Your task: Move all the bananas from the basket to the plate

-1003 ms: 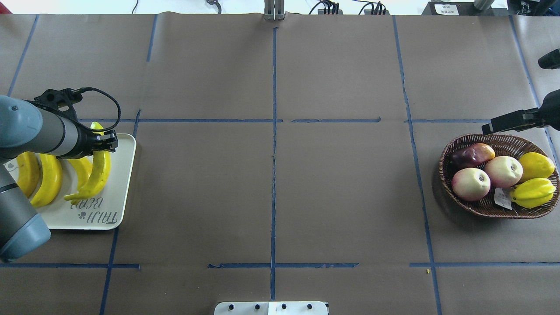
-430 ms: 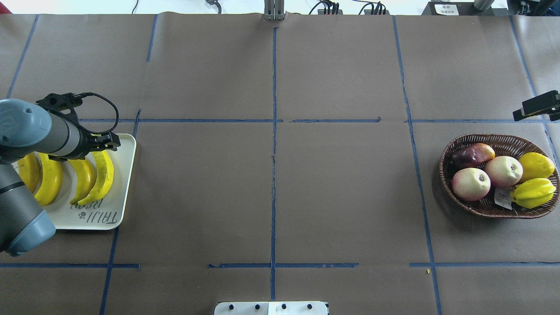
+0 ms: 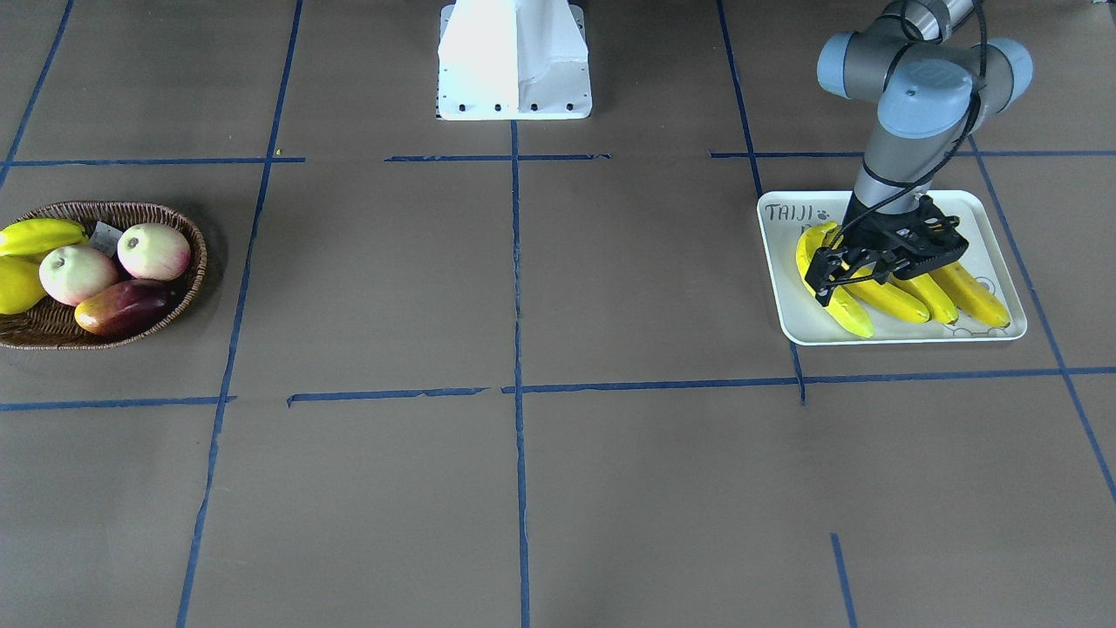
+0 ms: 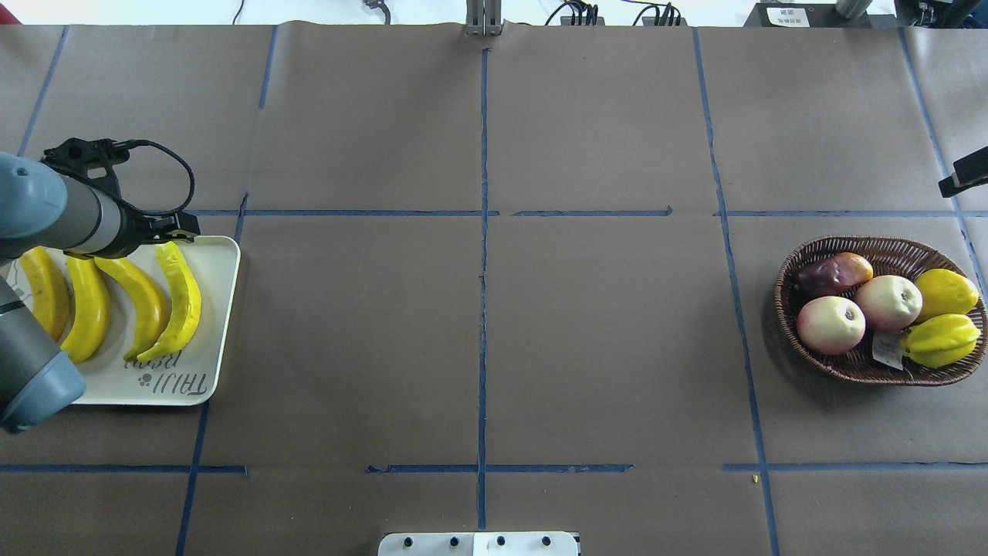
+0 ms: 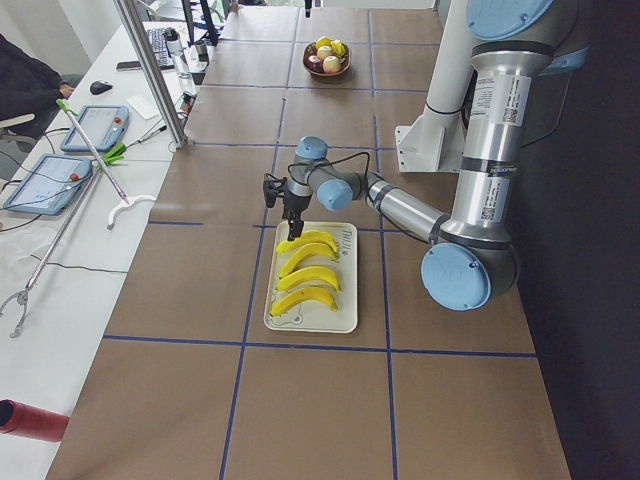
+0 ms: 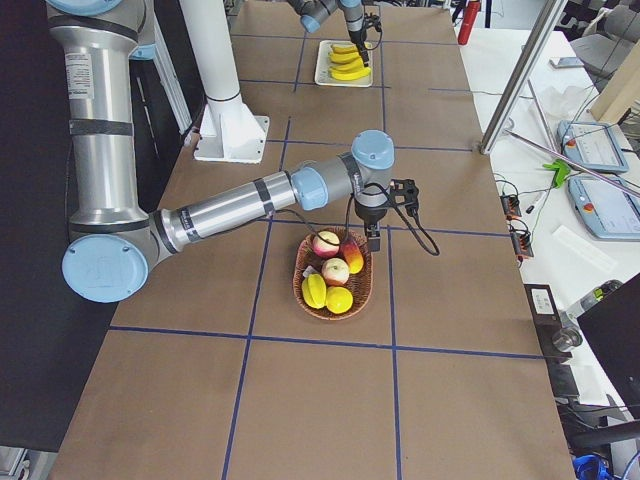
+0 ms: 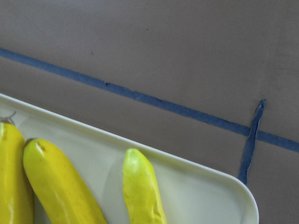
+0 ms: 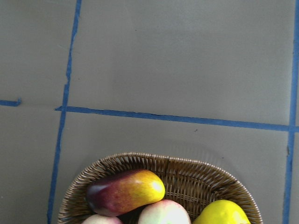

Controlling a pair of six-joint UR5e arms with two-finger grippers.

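Observation:
Four yellow bananas (image 4: 143, 305) lie side by side on the white "TAIJI BEAR" plate (image 4: 220, 309) at the table's left end; they also show in the front view (image 3: 885, 298). My left gripper (image 4: 176, 226) hovers open and empty over the bananas' far tips, also seen in the front view (image 3: 847, 276). The left wrist view shows banana tips (image 7: 140, 186) and the plate's rim (image 7: 205, 179). The wicker basket (image 4: 795, 309) at the right holds no bananas. My right gripper (image 4: 963, 174) sits just beyond the basket's far right edge; I cannot tell whether it is open.
The basket holds two pink-white round fruits (image 4: 831, 324), a purple-orange mango (image 4: 834, 272), a plump yellow fruit (image 4: 945, 292) and a yellow-green star fruit (image 4: 938, 340). Blue tape lines cross the brown table. The robot base (image 3: 514, 61) stands at the near middle edge.
My left gripper has let go of the fourth banana, which now lies flat on the plate, and has drawn back toward the plate's far edge. My right gripper has moved away from the basket toward the right edge.

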